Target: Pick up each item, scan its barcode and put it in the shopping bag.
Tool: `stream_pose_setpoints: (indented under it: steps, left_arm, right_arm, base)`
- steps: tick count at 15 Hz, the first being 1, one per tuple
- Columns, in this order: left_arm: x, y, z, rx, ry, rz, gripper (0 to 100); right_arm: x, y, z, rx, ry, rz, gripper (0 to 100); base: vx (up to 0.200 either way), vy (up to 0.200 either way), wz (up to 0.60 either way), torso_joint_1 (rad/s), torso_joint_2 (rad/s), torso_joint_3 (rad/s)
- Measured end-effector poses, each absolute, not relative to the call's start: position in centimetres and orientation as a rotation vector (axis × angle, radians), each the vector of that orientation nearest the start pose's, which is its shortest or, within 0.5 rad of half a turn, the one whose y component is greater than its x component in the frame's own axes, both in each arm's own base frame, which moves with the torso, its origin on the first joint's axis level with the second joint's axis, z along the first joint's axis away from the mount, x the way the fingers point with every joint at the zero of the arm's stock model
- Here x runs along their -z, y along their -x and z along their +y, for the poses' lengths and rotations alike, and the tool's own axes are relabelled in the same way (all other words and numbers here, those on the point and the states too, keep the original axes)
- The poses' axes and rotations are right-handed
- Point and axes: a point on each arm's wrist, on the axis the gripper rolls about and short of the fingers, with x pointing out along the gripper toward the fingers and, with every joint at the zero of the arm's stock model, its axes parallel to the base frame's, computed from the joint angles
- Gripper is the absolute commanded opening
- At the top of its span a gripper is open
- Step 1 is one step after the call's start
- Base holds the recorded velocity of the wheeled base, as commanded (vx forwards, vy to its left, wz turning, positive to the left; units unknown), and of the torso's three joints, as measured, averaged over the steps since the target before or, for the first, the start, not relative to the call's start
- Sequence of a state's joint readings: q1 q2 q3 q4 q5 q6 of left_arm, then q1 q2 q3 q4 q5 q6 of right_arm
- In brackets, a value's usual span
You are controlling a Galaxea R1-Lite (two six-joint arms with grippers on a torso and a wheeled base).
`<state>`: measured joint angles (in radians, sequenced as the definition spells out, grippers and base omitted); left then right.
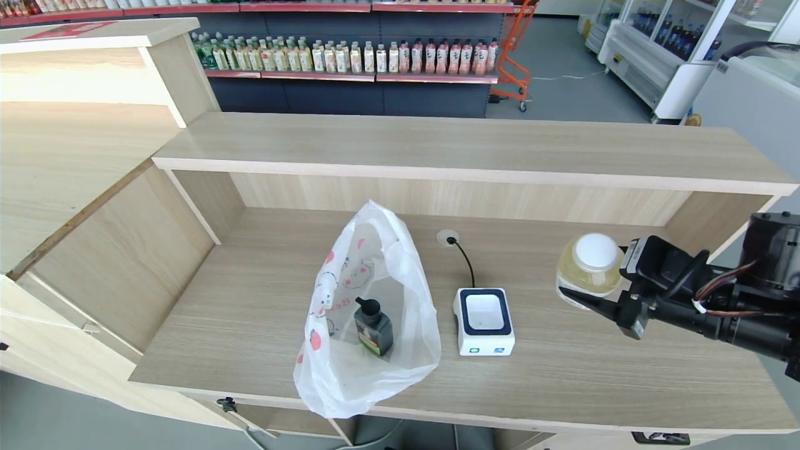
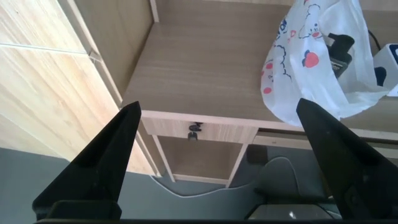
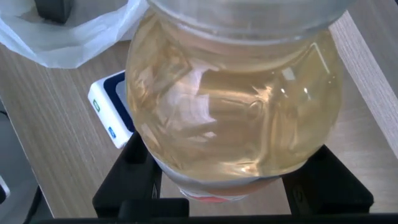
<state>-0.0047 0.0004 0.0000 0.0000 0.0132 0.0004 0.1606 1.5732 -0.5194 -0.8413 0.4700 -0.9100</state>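
One item in hand: your right gripper (image 1: 584,292) has its jaws clenched on a round bottle of pale yellow liquid (image 1: 590,265), white cap up, over the right end of the bench (image 1: 237,312) and well right of the scanner (image 1: 485,320); from the right wrist you see the scanner on the bench beyond the bottle's body; scanner sits flat, window up, black cable (image 1: 465,259) running back to a grommet (image 1: 447,237) in the bench top; white printed shopping bag (image 1: 350,262) stands open just left of the scanner, dark pump bottle (image 1: 373,326) upright inside; your left gripper (image 2: 217,109) hangs out in front of the bench's front edge, left of the bag, jaws released, holding nothing.
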Motion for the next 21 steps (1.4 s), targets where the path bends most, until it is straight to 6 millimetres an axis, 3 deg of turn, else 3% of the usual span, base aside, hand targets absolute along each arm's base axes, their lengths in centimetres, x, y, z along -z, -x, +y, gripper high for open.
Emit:
stream_pose_setpoints:
  steps: [3, 8, 21]
  left_arm:
    - [-7.5, 2.3, 0.0, -0.009, 0.0, 0.0, 100]
    - [-7.5, 2.3, 0.0, -0.008, 0.0, 0.0, 100]
    - [-7.5, 2.3, 0.0, -0.009, 0.0, 0.0, 100]
  right_arm:
    - [-16.0, -25.7, 5.3, -0.699, 0.839, -0.082, 0]
    - [-15.2, -27.7, 5.7, -0.719, 0.84, -0.143, 0]
    - [-9.3, -29.9, 6.3, -0.933, 0.868, -0.102, 0]
  base:
    - [0.0, 0.0, 0.0, 0.0, 0.0, 0.0]
    - [0.2, 0.2, 0.0, -0.003, -0.01, 0.005]
    - [0.0, 0.0, 0.0, 0.0, 0.0, 0.0]
